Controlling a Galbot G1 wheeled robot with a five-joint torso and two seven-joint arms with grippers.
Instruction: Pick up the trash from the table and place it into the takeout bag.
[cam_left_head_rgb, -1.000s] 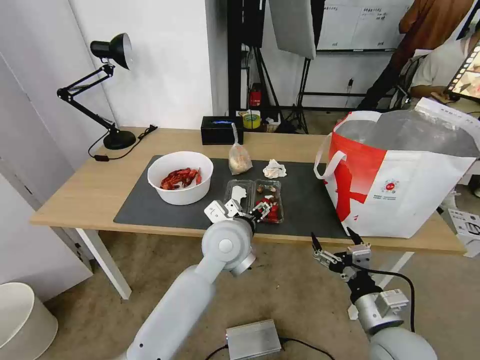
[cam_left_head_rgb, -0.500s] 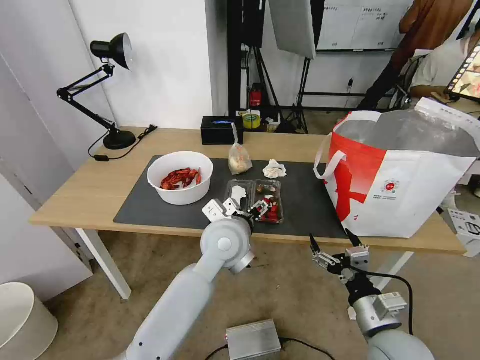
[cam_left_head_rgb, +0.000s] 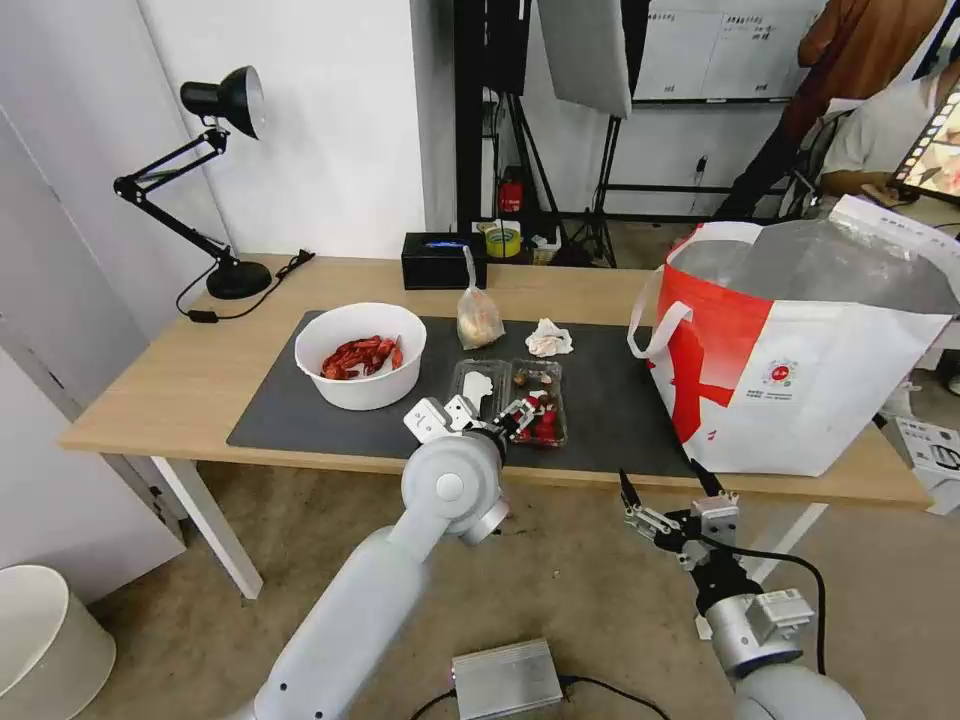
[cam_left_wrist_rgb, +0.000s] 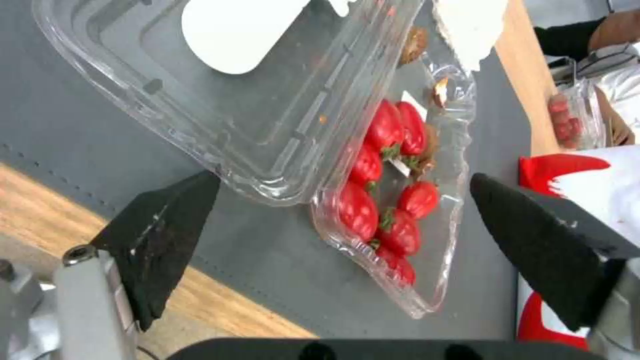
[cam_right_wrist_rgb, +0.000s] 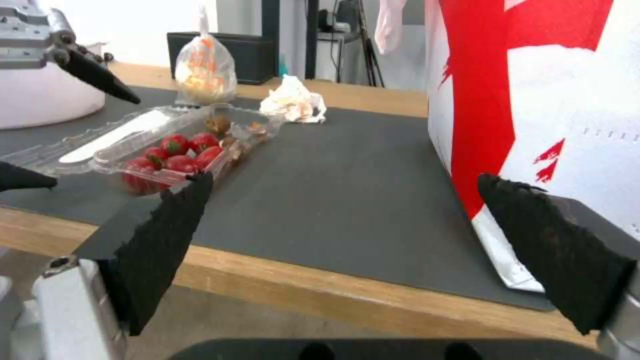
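My left gripper (cam_left_wrist_rgb: 340, 235) hangs at the near edge of the long light-wood table (cam_left_head_rgb: 150, 390) with its two black fingers (cam_left_wrist_rgb: 160, 235) spread wide, and nothing is between them yet. I think the main risk is the clear plastic clamshell with red scraps (cam_left_wrist_rgb: 373, 200): it lies open, its flat lid half beside the tray half, and the thin plastic looks soft. If I close on one wall only, it can bend or slip out, and the red pieces can fall on the dark grey rectangular mat (cam_left_head_rgb: 300, 400). If I lift it tilted, the lid can swing and the scraps can pour out before the bag. The near end of the clamshell lies in front of the gap between my fingers, close to it but not touching either finger; the lid corner is near one finger, and the tray end is more toward the other. My right gripper (cam_left_head_rgb: 667, 487) waits below the table edge, apart from everything, also with fingers spread. The large white takeout bag with the red panel (cam_left_head_rgb: 800, 390) stands open on the right end of the table. The white round bowl of red shells (cam_left_head_rgb: 361, 355), the small knotted clear bag (cam_left_head_rgb: 479, 318) and the crumpled white tissue (cam_left_head_rgb: 549, 339) rest on the mat, further from me than the clamshell
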